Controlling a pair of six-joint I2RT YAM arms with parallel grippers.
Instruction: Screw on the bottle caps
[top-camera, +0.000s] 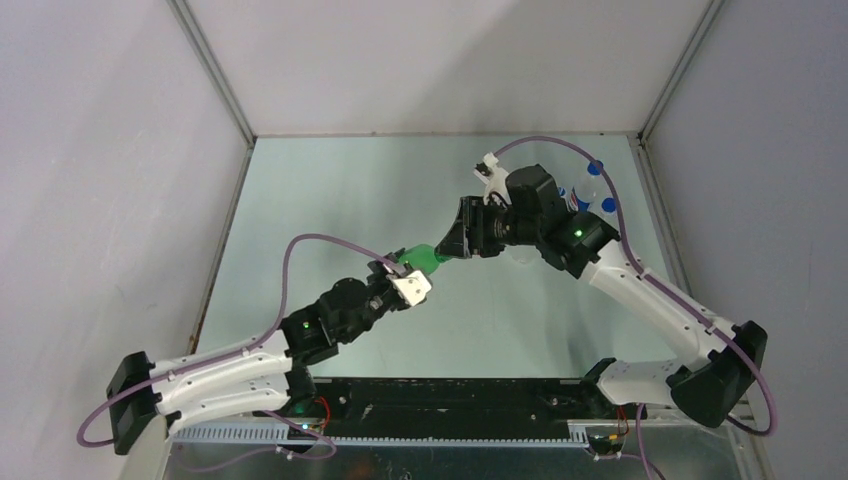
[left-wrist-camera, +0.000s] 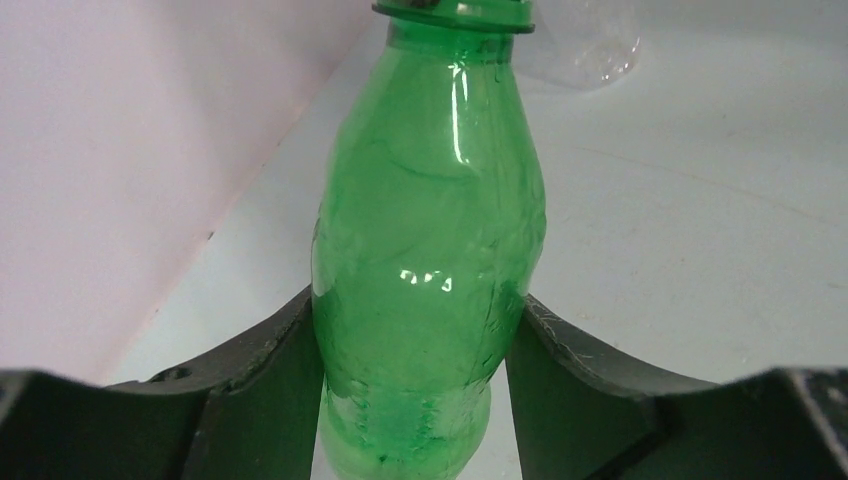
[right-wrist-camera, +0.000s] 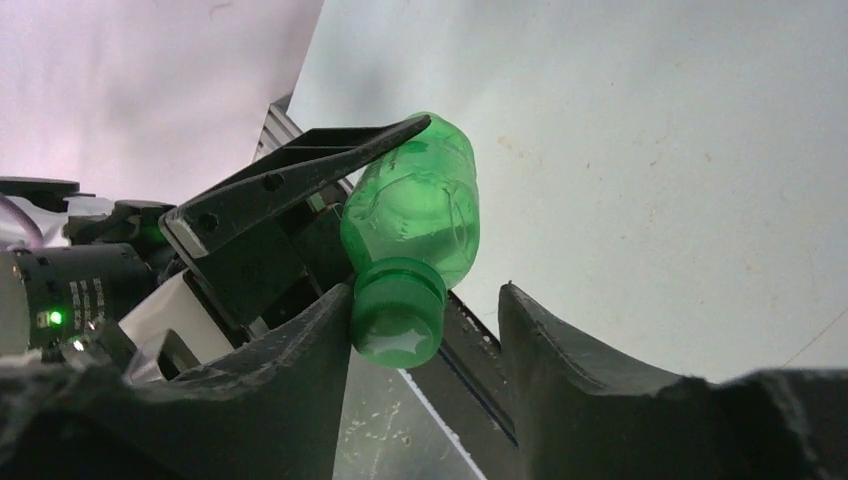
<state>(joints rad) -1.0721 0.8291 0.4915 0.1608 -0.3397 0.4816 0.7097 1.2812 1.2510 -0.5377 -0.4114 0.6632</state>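
We find the table (top-camera: 330, 190) open to the left of the raised green bottle (top-camera: 425, 258) and toward the bases. Blue-capped bottles (top-camera: 596, 168) block the far right corner behind the right arm (top-camera: 650, 290). A clear bottle (left-wrist-camera: 590, 45) lies just beyond the green one.

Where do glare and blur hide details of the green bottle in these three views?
Left wrist view: a bright vertical glare streak on the green bottle, and the clear bottle behind it is pale and soft. Right wrist view: a white highlight on the green cap; the near fingers are dark, little detail. Top view: even light, only faint shadows.
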